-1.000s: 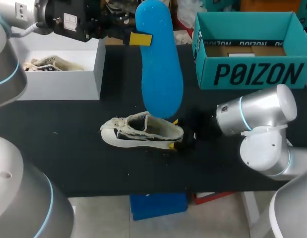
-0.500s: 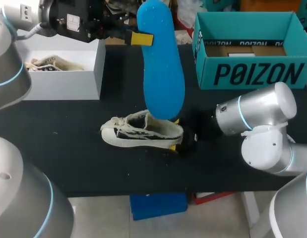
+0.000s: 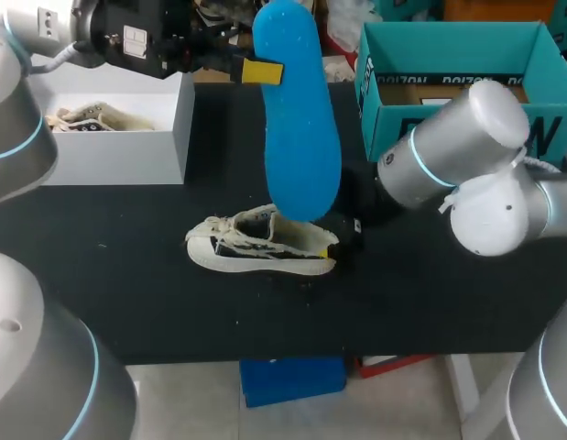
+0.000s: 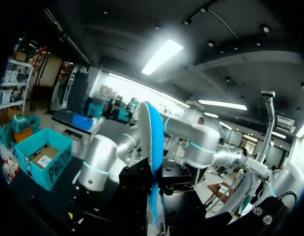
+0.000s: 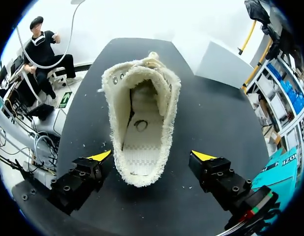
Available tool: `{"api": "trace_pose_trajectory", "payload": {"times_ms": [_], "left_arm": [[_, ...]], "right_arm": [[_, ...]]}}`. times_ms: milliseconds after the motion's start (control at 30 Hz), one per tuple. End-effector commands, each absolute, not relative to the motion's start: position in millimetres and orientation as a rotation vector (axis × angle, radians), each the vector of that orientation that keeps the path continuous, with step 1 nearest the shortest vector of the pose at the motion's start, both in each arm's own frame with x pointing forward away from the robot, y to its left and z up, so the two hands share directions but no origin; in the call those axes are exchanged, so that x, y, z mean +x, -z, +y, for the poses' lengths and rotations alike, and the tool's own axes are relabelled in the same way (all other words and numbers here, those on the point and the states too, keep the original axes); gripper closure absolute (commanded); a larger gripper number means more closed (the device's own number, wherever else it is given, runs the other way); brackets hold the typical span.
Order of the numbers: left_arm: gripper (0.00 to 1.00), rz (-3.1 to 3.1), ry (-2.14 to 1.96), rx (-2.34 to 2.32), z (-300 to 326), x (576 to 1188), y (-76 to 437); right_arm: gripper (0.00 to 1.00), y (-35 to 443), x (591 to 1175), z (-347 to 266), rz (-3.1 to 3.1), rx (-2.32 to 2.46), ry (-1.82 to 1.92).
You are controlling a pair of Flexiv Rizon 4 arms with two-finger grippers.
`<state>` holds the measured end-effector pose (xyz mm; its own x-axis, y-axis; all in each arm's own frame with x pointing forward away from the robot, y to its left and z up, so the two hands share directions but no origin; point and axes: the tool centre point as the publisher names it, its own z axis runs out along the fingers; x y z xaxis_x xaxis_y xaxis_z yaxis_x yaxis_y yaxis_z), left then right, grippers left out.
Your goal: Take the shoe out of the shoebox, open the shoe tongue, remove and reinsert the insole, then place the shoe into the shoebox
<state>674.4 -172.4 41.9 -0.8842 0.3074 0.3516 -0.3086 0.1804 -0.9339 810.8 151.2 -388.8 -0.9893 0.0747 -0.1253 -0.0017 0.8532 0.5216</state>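
Fingers (image 5: 99, 157) of the right gripper (image 5: 152, 156) are released and spread wide, one on each side of the heel of the shoe (image 5: 142, 118). They grasp nothing, and bare table shows between the shoe and at least one of them. Those of the left gripper (image 3: 258, 71) are clenched on the blue insole (image 3: 297, 128) near its upper end, one yellow pad flat on its near face.

Under both grippers lies the black table (image 3: 127, 284). The teal shoebox (image 3: 457, 50) stands open and upright, behind the right fingers and off to one side, well apart from both grippers. The right arm (image 3: 466, 174) hides part of its front. An open white bin (image 3: 118, 147) sits below and beside the left gripper's body, far ahead of the right fingers and beyond the shoe's toe. A second pale shoe (image 3: 86, 117) lies in it.

The insole hangs lengthwise down from the left fingers; in the left wrist view it runs edge-on out between them. Its lower end is well above the right fingers and the shoe.

The shoe, a cream low-top with frayed edges, stands on its sole on the table. Its heel is toward the right fingers and its toe points away, the mouth gaping so the pale lining shows.
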Motion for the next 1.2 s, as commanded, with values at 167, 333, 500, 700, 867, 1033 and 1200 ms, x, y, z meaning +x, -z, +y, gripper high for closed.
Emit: {"api": "trace_pose_trajectory", "payload": {"times_ms": [167,333,500,700,867,1033,1200], "left_arm": [[1.00,-1.996,-1.752,0.000,-173.5,674.9,-40.7],[1.00,-1.996,-1.752,0.000,-173.5,674.9,-40.7],[1.00,-1.996,-1.752,0.000,-173.5,674.9,-40.7],[1.00,-1.996,-1.752,0.000,-173.5,674.9,-40.7],[1.00,-1.996,-1.752,0.000,-173.5,674.9,-40.7],[1.00,-1.996,-1.752,0.000,-173.5,674.9,-40.7],[1.00,-1.996,-1.752,0.000,-173.5,674.9,-40.7]], "right_arm": [[0.00,373.9,804.8,161.9,2.979,0.077,-0.198],[0.00,374.0,801.7,167.3,2.993,0.079,-0.090],[0.00,370.8,800.0,170.1,2.990,0.084,-0.038],[0.00,370.8,798.5,170.8,2.990,0.085,-0.001],[0.00,372.7,796.7,171.5,2.995,0.083,0.025],[0.00,373.5,796.1,171.7,2.995,0.087,0.018],[0.00,375.2,794.7,170.2,2.999,0.096,-0.024]]}}
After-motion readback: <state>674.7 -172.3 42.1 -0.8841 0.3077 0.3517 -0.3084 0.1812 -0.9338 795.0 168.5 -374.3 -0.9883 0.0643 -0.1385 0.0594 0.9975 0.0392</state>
